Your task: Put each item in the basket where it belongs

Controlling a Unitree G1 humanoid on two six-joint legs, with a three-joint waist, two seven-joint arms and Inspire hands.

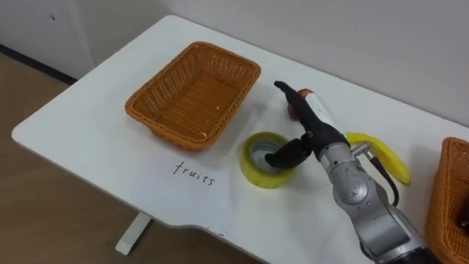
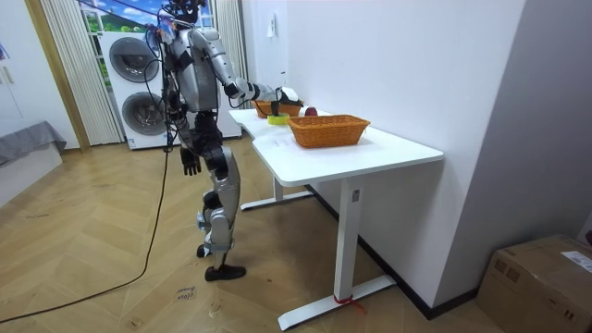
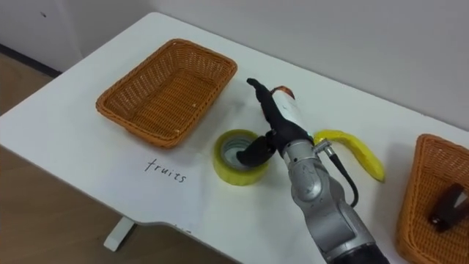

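An empty wicker basket point(image 1: 146, 110) stands at the table's left, with "fruits" handwritten on a sheet of paper in front of it. A yellow tape roll point(image 1: 256, 172) lies flat at the middle. My right hand point(image 1: 314, 125) reaches over it, open, fingers straight and pointing at the far edge, thumb down by the roll's inner rim. A reddish fruit point(image 1: 291, 111) sits just beyond the roll, mostly hidden by the fingers. A banana point(image 1: 388, 158) lies to the right of the wrist. In the room view I stand at the table's far end, my left hand point(image 2: 191, 165) hanging at my side.
A second wicker basket point(image 3: 421, 183) stands on the table's right part with a dark object point(image 3: 445, 205) inside. The wall runs close behind the table. The near edge of the table point(image 1: 88, 169) has bare surface beside the paper in front of the left basket.
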